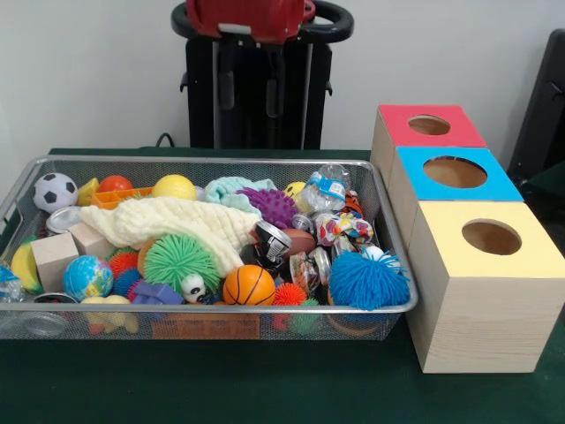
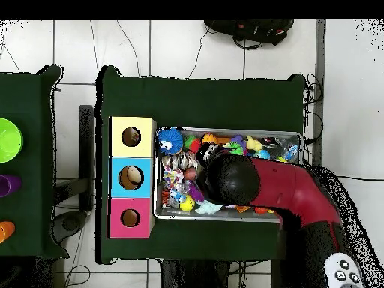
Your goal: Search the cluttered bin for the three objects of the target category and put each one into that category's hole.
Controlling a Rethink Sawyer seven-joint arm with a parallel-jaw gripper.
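The wire mesh bin [image 1: 203, 160] is full of toys; it also shows in the overhead view [image 2: 300, 136]. A knotted multicoloured rope toy [image 1: 346, 227] lies at its right end, among clear jars. In the overhead view more braided cord [image 2: 172, 180] shows at the bin's end by the boxes. I cannot make out other rope toys apart. The yellow-faced box's hole [image 1: 491, 237] is dark and open, nearest the camera; it shows in the overhead view too [image 2: 131, 137]. The red arm reaches over the bin's middle; its black end with the gripper [image 2: 232, 180] is seen in both views.
The blue-faced box [image 1: 455, 172] and red-faced box [image 1: 430, 125] stand behind the yellow one. In the bin lie a fuzzy blue ball [image 1: 366, 281], a cream cloth [image 1: 177, 225], a green spiky ball [image 1: 179, 262], a small basketball [image 1: 248, 285] and a soccer ball [image 1: 55, 191].
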